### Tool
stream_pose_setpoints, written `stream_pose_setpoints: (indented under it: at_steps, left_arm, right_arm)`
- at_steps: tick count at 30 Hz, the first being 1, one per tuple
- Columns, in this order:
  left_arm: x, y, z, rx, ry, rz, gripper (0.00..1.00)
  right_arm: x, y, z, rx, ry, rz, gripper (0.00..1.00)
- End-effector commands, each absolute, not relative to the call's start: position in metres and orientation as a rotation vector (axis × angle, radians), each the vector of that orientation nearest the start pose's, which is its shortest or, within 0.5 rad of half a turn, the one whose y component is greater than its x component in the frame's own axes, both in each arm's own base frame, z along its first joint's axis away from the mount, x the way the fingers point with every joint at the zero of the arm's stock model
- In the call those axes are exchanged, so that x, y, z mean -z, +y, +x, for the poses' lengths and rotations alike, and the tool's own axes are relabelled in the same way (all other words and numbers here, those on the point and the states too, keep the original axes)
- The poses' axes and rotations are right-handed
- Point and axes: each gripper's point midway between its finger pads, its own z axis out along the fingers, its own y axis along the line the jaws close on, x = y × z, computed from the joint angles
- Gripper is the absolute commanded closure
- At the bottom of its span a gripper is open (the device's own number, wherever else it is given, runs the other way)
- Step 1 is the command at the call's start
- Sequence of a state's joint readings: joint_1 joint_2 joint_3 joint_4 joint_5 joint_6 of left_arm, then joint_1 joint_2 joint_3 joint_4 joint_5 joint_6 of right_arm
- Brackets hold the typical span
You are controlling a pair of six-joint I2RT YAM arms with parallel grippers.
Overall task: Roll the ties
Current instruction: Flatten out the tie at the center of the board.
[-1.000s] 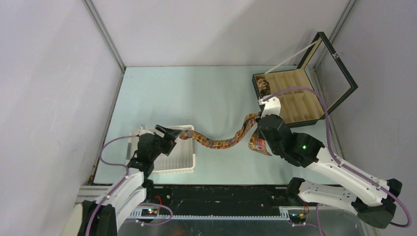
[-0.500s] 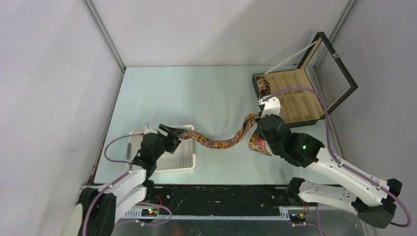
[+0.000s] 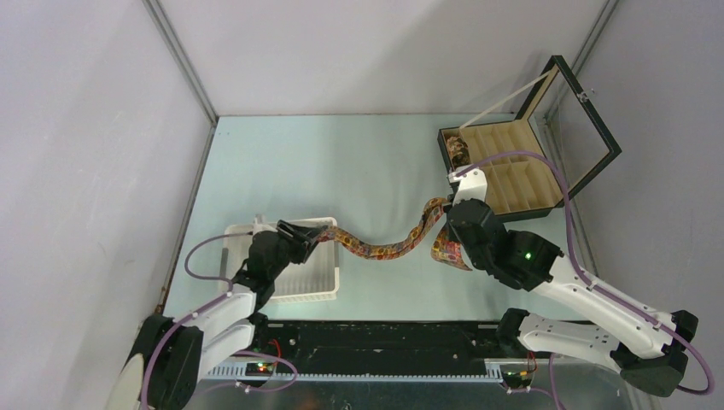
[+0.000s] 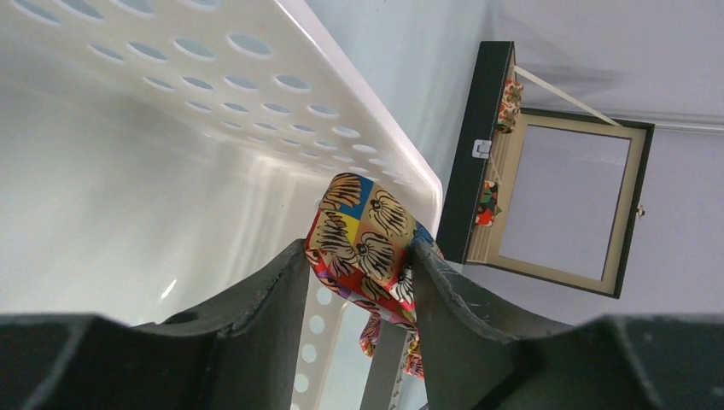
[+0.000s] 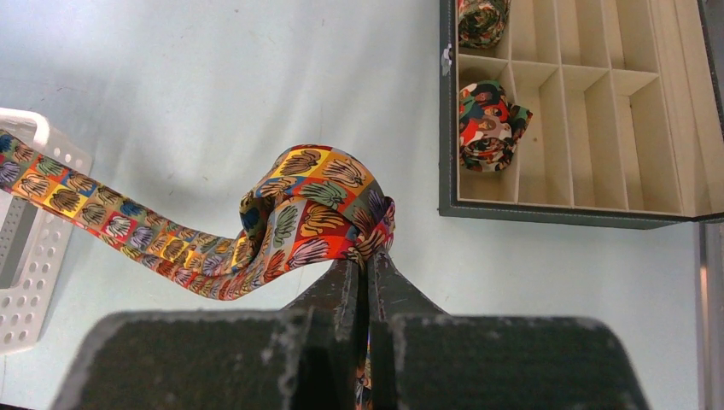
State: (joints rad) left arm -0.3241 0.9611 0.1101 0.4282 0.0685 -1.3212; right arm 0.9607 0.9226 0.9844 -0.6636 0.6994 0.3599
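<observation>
A white perforated basket [image 3: 300,282] is sitting at the near left of the table [image 3: 341,162]. A black compartmented box [image 3: 521,184] is standing at the far right, its glass lid [image 3: 580,128] leaning open.

long tie [image 3: 376,248]: multicoloured patterned strip, wavy, one end looped | coiled ties [image 5: 488,126]: two, in box [image 5: 555,213] compartments

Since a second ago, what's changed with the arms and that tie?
The left gripper began closing around the narrow end of the tie over the white perforated basket. The right gripper kept its pinch near the wide end; tie, basket and compartmented box stayed put.
</observation>
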Motion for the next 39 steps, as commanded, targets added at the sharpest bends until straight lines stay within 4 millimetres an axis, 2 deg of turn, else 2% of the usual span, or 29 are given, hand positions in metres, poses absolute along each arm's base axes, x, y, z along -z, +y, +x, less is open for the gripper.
stream_pose_setpoints:
  at_steps: [1,7,11,15,16,17,18,19,21,22,23,24,25,27,29,30,31,32,33,34,35,37,39]
  left_arm:
    - [-0.089,-0.141,0.272,1.08,1.875,-0.989,0.49]
    - [-0.09,-0.137,0.272,1.039,1.879,-0.982,0.57]
    - [-0.094,-0.134,0.273,1.011,1.88,-0.97,0.69]
    - [-0.108,-0.131,0.278,0.966,1.87,-0.923,0.79]
    - [-0.12,-0.131,0.282,0.958,1.854,-0.888,0.81]
    - [-0.121,-0.13,0.281,0.936,1.871,-0.878,0.86]
    - [-0.13,-0.129,0.283,0.914,1.87,-0.844,0.88]
    - [-0.137,-0.128,0.285,0.902,1.863,-0.823,0.95]
    - [-0.154,-0.128,0.291,0.871,1.863,-0.765,0.99]
    - [-0.17,-0.129,0.295,0.86,1.852,-0.719,1.0]
    - [-0.174,-0.132,0.298,0.858,1.862,-0.694,1.0]
    - [-0.193,-0.135,0.304,0.863,1.838,-0.639,1.0]
    - [-0.196,-0.141,0.308,0.868,1.86,-0.586,1.0]
    - [-0.227,-0.156,0.321,0.915,1.837,-0.484,1.0]
    - [-0.241,-0.168,0.332,0.935,1.842,-0.41,1.0]
    - [-0.237,-0.174,0.338,0.942,1.872,-0.384,1.0]
    - [-0.252,-0.178,0.344,0.94,1.856,-0.344,1.0]
    - [-0.246,-0.182,0.349,0.937,1.886,-0.326,1.0]
    - [-0.258,-0.184,0.354,0.93,1.876,-0.294,1.0]
    - [-0.252,-0.186,0.361,0.91,1.9,-0.277,1.0]
    - [-0.262,-0.185,0.367,0.898,1.89,-0.27,1.0]
    - [-0.267,-0.177,0.382,0.871,1.882,-0.281,1.0]
    - [-0.271,-0.163,0.397,0.862,1.859,-0.324,1.0]
  right_arm:
    - [-0.249,0.158,0.234,-0.097,1.987,-0.198,1.0]
    - [-0.247,0.158,0.233,-0.094,1.994,-0.203,1.0]
    - [-0.246,0.157,0.232,-0.086,1.998,-0.205,1.0]
    - [-0.243,0.152,0.231,-0.058,2.01,-0.199,1.0]
    - [-0.243,0.15,0.231,-0.053,2.009,-0.191,1.0]
    - [-0.243,0.148,0.23,-0.042,2.009,-0.191,1.0]
    - [-0.244,0.147,0.229,-0.036,2.006,-0.191,1.0]
    - [-0.244,0.143,0.229,-0.016,2.002,-0.188,1.0]
    - [-0.247,0.135,0.229,0.014,1.993,-0.178,1.0]
    - [-0.249,0.131,0.228,0.02,1.985,-0.171,1.0]
    - [-0.25,0.126,0.227,0.048,1.981,-0.167,1.0]
    - [-0.252,0.121,0.226,0.053,1.974,-0.158,1.0]
    - [-0.252,0.113,0.225,0.086,1.972,-0.141,1.0]
    - [-0.254,0.099,0.223,0.131,1.972,-0.105,1.0]
    - [-0.254,0.085,0.22,0.183,1.975,-0.073,1.0]
    - [-0.254,0.077,0.218,0.222,1.978,-0.051,1.0]
    - [-0.255,0.074,0.217,0.238,1.978,-0.042,1.0]
    - [-0.254,0.068,0.215,0.271,1.984,-0.035,0.96]
    - [-0.252,0.067,0.215,0.286,1.99,-0.035,0.94]
    - [-0.249,0.065,0.215,0.301,1.998,-0.034,0.91]
    - [-0.243,0.068,0.216,0.32,2.013,-0.05,0.87]
    - [-0.229,0.084,0.22,0.311,2.046,-0.089,0.83]
    - [-0.209,0.118,0.22,0.257,2.077,-0.191,0.75]
